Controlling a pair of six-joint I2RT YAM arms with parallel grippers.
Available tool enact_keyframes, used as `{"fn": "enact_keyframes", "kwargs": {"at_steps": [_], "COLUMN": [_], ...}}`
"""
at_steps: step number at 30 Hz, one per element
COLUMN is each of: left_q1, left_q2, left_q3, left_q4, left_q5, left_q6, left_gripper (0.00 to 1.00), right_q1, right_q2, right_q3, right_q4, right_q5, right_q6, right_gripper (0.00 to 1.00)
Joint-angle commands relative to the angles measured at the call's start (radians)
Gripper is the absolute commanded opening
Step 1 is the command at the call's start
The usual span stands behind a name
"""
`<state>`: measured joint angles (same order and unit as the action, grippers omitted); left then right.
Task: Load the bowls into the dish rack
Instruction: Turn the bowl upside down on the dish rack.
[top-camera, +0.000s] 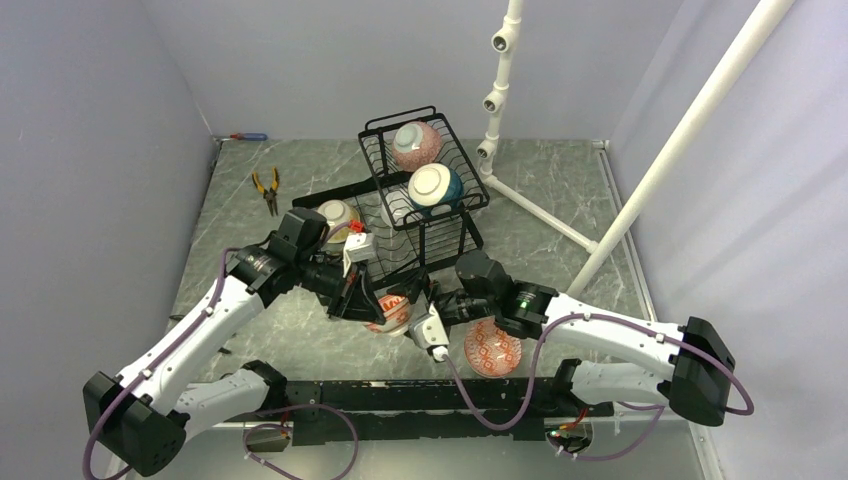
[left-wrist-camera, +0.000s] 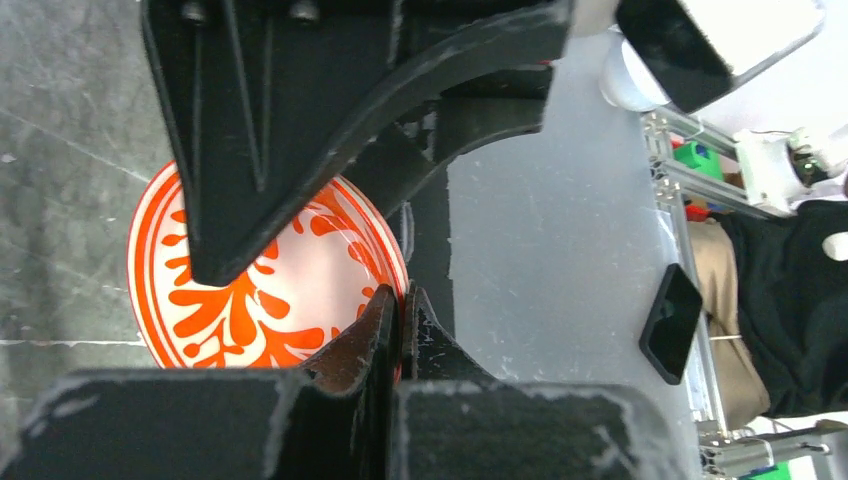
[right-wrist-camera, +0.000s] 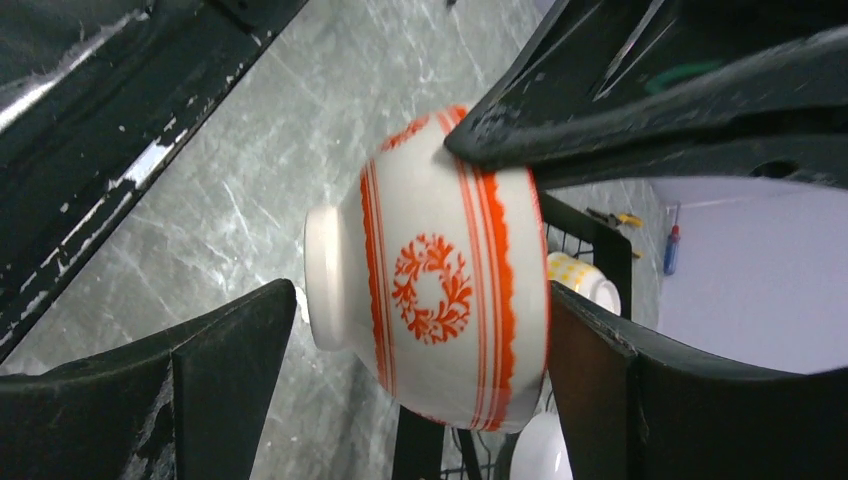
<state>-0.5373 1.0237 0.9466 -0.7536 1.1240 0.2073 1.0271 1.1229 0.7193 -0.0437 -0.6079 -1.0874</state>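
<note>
Left fingers (left-wrist-camera: 360, 350) pinch the rim of the orange bowl (right-wrist-camera: 440, 290); right fingers (right-wrist-camera: 230, 370), spread wide, flank it, seemingly clear; dish rack (top-camera: 445, 240) edge just above.

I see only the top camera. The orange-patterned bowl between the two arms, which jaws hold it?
Observer: The left gripper. Its wrist view shows its jaws shut on the rim of the orange-patterned bowl.
Operator: And the other arm?
Observer: The right gripper is open, with one jaw beside the bowl's foot and one beside its rim. I cannot tell if they touch it.
Operator: Is anything inside the bowl?
Observer: Nothing in the part that the left wrist view shows, only an orange leaf pattern.
</note>
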Motion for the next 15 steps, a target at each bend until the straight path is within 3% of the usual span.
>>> {"fn": "enact_keyframes", "kwargs": {"at_steps": [1, 9, 12, 15], "left_q1": [0.001, 0.0, -0.001, -0.001], "left_q2": [-0.02, -0.044, -0.049, -0.051], "left_q3": [0.024, -0.005, -0.009, -0.013], "left_q4": [0.044, 0.126, 0.146, 0.155], "left_q5": [-0.008, 0.017, 0.028, 0.036], "left_q6": [0.046, -0.001, -0.013, -0.02], "left_gripper": [0.03, 0.03, 0.03, 0.03], "right_q1": [0.005, 0.005, 0.005, 0.005], "right_q2": [-0.024, -0.003, 0.021, 0.037], "right_q3": [0.061, 0.043, 0.044, 0.043], "right_q4": [0.012, 0.082, 0.084, 0.099], "right_q5": [-0.089, -0.079, -0.061, -0.034], "right_q6": [0.035, 0.073, 0.069, 0.074], "right_gripper": [0.93, 0.84, 0.77, 0.62]}}
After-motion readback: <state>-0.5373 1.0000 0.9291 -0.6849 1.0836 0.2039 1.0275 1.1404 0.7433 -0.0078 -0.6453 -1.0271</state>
